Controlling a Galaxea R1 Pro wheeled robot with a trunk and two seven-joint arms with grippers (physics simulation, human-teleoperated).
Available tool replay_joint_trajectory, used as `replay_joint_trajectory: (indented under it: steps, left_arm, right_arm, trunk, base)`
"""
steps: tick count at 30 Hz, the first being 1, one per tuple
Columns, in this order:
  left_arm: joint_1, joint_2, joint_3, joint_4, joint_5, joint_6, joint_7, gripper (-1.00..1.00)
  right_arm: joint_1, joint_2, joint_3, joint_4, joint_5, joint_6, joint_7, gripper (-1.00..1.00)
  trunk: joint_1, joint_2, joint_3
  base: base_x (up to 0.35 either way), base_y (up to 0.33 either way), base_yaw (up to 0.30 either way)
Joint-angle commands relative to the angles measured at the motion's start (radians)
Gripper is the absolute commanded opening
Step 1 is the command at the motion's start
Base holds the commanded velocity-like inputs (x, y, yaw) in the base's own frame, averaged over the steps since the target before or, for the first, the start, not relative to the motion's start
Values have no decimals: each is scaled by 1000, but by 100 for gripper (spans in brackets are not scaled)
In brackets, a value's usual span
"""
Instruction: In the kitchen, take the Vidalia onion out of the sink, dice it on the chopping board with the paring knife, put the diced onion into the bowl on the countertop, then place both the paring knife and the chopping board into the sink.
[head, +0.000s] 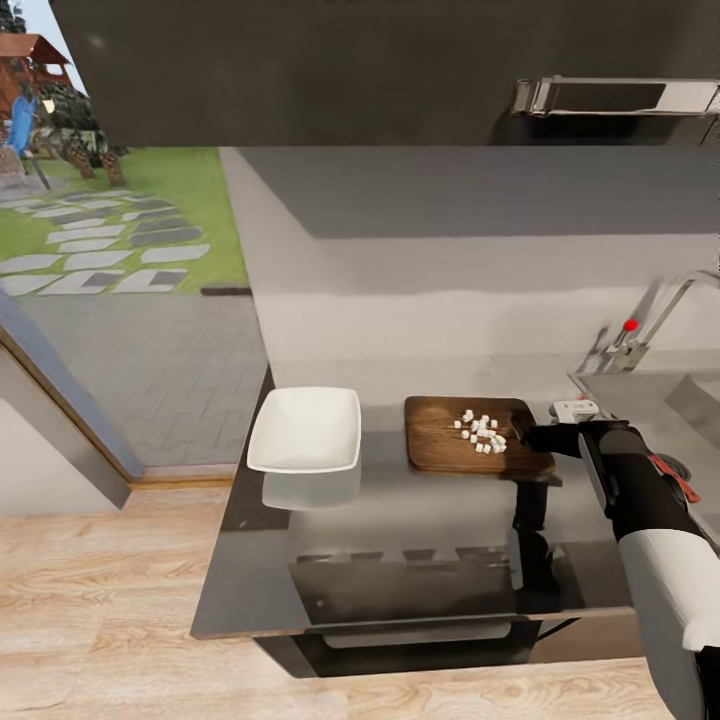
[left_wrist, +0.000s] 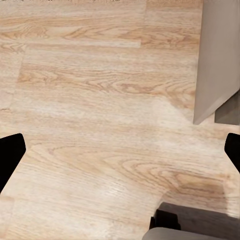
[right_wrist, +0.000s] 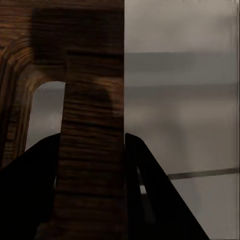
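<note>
So the chopping board (head: 478, 437) sits on the grey countertop (head: 420, 540) with a little heap of diced onion (head: 480, 432) on its half toward the sink, and the right gripper (head: 548, 438) has its two dark fingers (right_wrist: 155, 200) clamped on the board's handle end; up close in the right wrist view you can see the wood strip beside the handle hole (right_wrist: 45, 115) pinched between them. The white bowl (head: 305, 430) is at about 9 o'clock from the board, on the same counter, a clear strip of grey between them, nothing standing in that gap. At 3 o'clock from the board there's the sink (head: 660, 400) with its chrome tap (head: 665, 315) and red knob (head: 630, 324), and something red-orange (head: 672, 474) peeks out just past the black forearm, maybe the knife handle, too hidden to call. The bowl sits right at the counter's end, and beyond that it's open wood floor (head: 110, 600) and a big window (head: 120, 220) onto a garden. Dark wall cabinets (head: 400, 70) hang over the backsplash, with plenty of headroom above the board. The left gripper (left_wrist: 120, 150) hangs over bare floor, tips spread wide apart, grasping nothing.
</note>
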Motion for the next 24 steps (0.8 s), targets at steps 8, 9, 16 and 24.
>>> replay_joint_trajectory:
  steps: [8, 9, 16, 24]
  left_arm:
    - [-2, -1, 0, 4, 3, -6, -1, 100]
    - [-2, -1, 0, 4, 3, -6, -1, 100]
    - [-2, -1, 0, 4, 3, -6, -1, 100]
    - [-2, -1, 0, 3, 3, -7, -2, 100]
  right_arm:
    - [0, 0, -1, -1, 9, 4, 7, -100]
    - [0, 0, -1, -1, 9, 4, 7, -100]
    - [0, 0, -1, -1, 9, 4, 7, -100]
    - [0, 0, 0, -1, 7, 4, 7, -100]
  trunk:
    - [0, -1, 12]
    - [0, -1, 13]
    - [0, -1, 24]
    - [0, -1, 37]
  base:
    - [0, 0, 0]
    - [0, 0, 0]
    - [0, 0, 0]
    - [0, 0, 0]
